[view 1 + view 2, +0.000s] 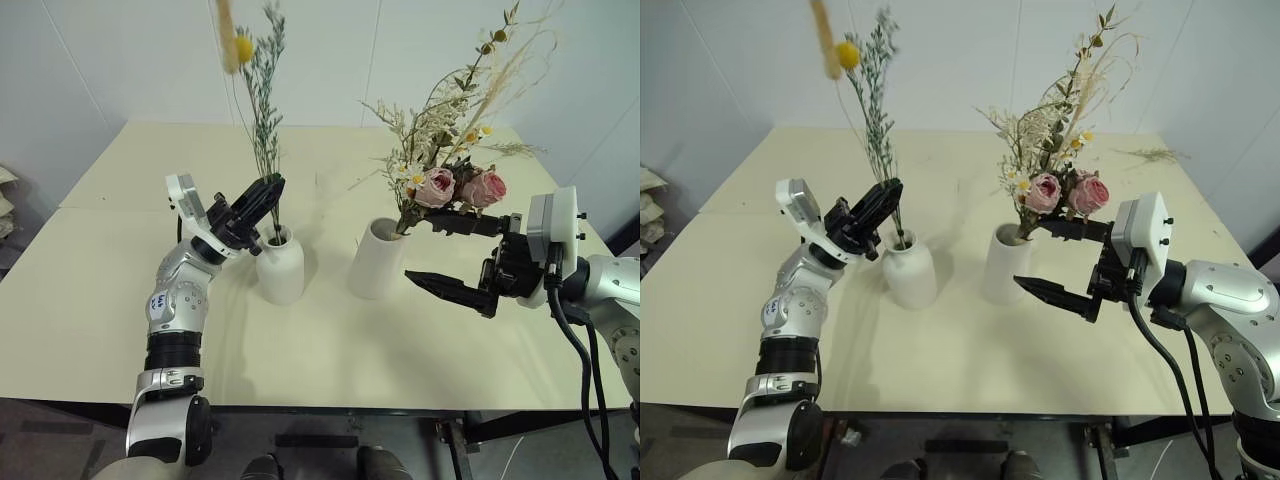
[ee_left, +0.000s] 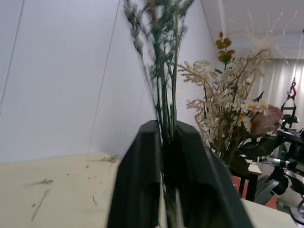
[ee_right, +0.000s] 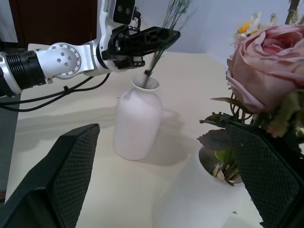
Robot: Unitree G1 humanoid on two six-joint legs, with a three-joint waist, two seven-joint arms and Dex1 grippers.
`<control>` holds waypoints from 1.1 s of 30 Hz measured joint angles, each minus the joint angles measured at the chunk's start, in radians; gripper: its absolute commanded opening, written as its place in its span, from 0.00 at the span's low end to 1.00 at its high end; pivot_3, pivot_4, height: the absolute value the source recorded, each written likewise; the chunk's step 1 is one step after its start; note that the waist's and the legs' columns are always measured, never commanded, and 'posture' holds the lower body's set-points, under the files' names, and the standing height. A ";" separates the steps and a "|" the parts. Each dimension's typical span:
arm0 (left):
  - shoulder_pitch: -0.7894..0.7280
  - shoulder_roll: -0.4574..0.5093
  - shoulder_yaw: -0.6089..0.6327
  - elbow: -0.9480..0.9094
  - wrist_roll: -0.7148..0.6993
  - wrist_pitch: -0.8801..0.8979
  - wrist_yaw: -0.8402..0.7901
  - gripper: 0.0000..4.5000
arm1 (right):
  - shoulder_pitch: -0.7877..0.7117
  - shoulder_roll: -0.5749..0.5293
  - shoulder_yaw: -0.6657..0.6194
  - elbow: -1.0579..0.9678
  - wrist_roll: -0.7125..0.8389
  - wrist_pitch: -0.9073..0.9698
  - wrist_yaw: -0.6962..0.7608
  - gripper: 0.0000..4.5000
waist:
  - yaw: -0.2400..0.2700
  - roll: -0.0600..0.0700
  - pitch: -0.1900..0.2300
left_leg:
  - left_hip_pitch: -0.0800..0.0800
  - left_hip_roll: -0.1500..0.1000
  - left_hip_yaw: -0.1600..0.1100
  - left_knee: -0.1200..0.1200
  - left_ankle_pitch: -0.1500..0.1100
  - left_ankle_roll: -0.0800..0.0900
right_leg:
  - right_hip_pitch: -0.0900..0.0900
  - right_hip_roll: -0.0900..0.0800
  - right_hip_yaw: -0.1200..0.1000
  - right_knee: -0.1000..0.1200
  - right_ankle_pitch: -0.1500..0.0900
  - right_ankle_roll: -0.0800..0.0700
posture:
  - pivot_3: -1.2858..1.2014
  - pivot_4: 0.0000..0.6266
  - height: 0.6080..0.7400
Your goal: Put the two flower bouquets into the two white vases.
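Observation:
The small bouquet (image 1: 262, 100) of thin green sprigs stands upright with its stems in the neck of the short bottle-shaped white vase (image 1: 281, 265). My left gripper (image 1: 268, 192) sits at those stems just above the neck, and they run up between it in the left wrist view. The large bouquet (image 1: 450, 170) with pink roses (image 3: 266, 61) leans in the taller wide-mouthed white vase (image 1: 378, 260). My right gripper (image 1: 414, 248) is open wide to the right of that vase. One finger reaches under the roses, the other lies low in front of the vase, and neither grips anything.
Both vases stand near the middle of the pale table (image 1: 120, 300). Loose dried twig scraps (image 1: 1155, 153) lie at the far right corner. A white wall runs close behind the table's far edge.

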 measured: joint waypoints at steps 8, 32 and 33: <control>0.074 0.070 -0.030 -0.037 0.019 -0.007 -0.029 0.92 | 0.000 0.000 -0.001 0.000 0.000 -0.001 -0.002 1.00 | -0.004 0.000 0.000 | 0.000 0.000 0.000 -0.001 0.000 0.000 | 0.000 0.000 0.000 0.000 0.000 0.000 | 0.52 0.24 1.00; -0.013 0.206 -0.142 -0.008 0.090 -0.036 -0.196 1.00 | 0.027 0.048 -0.011 0.010 -0.042 -0.065 -0.020 1.00 | -0.001 0.000 0.000 | 0.000 0.000 0.000 -0.002 0.000 0.001 | 0.000 0.000 0.000 -0.003 0.000 0.000 | 0.52 0.24 1.00; -0.024 0.209 -0.151 -0.003 0.100 -0.035 -0.200 1.00 | 0.031 0.048 -0.011 0.010 -0.043 -0.066 -0.023 1.00 | -0.002 0.000 0.000 | 0.000 0.000 0.000 -0.002 0.000 0.001 | 0.000 0.000 0.000 -0.003 0.000 0.000 | 0.52 0.24 1.00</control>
